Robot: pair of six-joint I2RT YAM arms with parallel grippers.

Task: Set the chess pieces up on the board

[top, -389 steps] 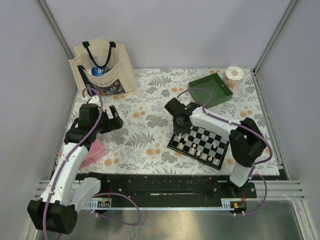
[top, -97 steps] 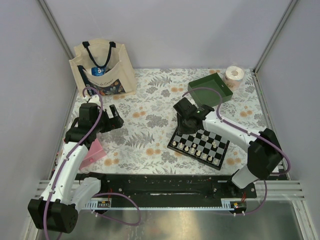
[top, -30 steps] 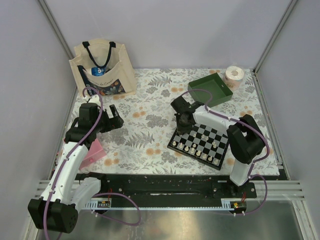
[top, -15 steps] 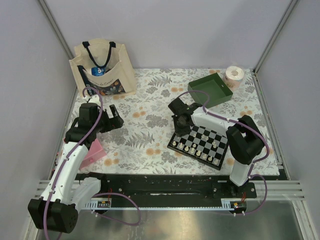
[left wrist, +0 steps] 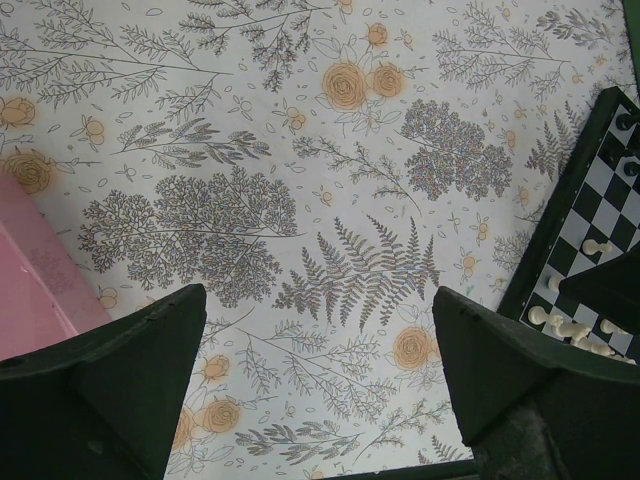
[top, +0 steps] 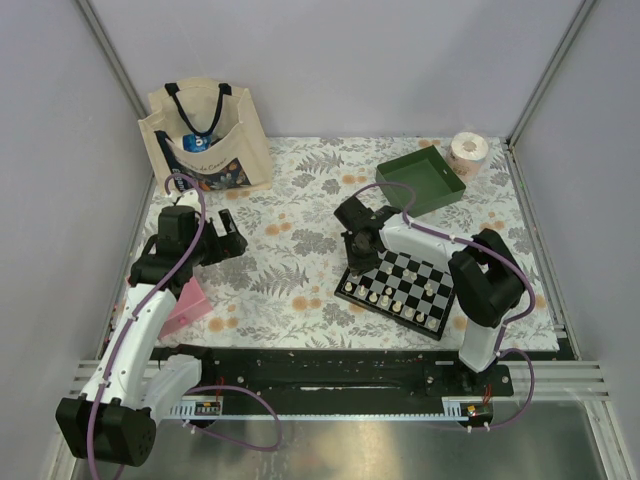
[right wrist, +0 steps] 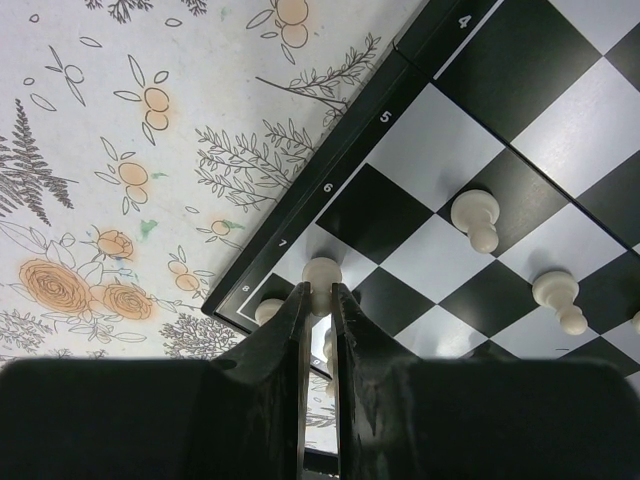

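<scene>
The black-and-white checkered board (top: pixel 419 271) lies right of centre on the floral cloth, with several cream-white pieces (top: pixel 388 298) along its near side. My right gripper (top: pixel 360 258) is at the board's left corner, shut on a cream-white pawn (right wrist: pixel 321 272) that it holds over a white square beside the rank 7 mark. Another white piece (right wrist: pixel 265 310) stands in the corner square by it. Two more white pawns (right wrist: pixel 475 215) stand further in. My left gripper (left wrist: pixel 318 400) is open and empty over bare cloth; the board's edge (left wrist: pixel 560 210) shows at its right.
A green tray (top: pixel 421 180) and a paper roll (top: pixel 468 151) sit at the back right. A cloth tote bag (top: pixel 205 140) stands at the back left. A pink object (top: pixel 186 304) lies near the left arm, also in the left wrist view (left wrist: pixel 35 285).
My right gripper has come down a little at the board's left corner and closed on the white pawn. The left arm has not moved.
</scene>
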